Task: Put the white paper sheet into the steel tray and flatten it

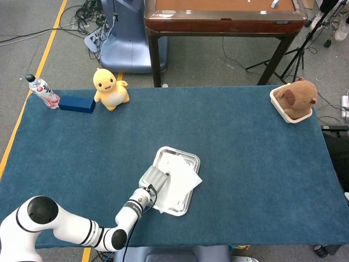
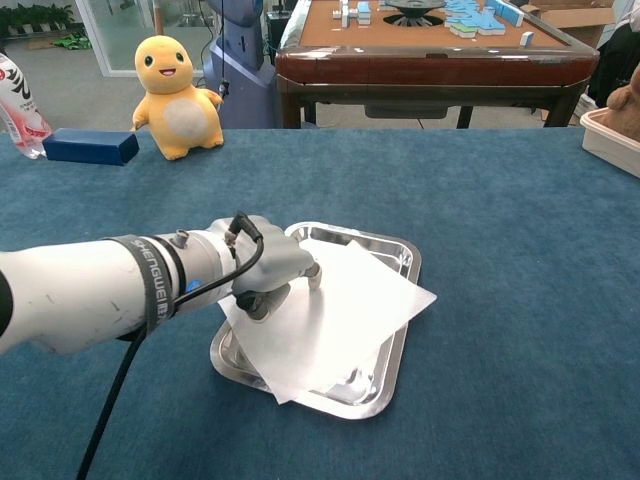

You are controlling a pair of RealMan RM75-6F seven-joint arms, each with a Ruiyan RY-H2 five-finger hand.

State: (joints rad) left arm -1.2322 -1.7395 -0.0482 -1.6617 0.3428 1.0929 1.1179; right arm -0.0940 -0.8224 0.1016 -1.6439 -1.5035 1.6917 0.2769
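The steel tray (image 1: 173, 148) (image 2: 404, 249) lies near the table's front, a little left of centre. The white paper sheet (image 1: 182, 177) (image 2: 340, 315) lies skewed across the tray. Its right corner sticks out over the right rim and its front corner rests on the tray's front edge. My left hand (image 1: 152, 178) (image 2: 266, 270) is at the tray's left side, fingers curled, gripping the paper's left edge and pressing it down. My right hand is in neither view.
A yellow duck toy (image 1: 110, 89) (image 2: 175, 95), a blue box (image 1: 77, 103) (image 2: 90, 146) and a bottle (image 1: 42, 90) stand at the back left. A brown plush in a white dish (image 1: 294, 99) sits at the back right. A wooden table (image 1: 223, 13) stands behind.
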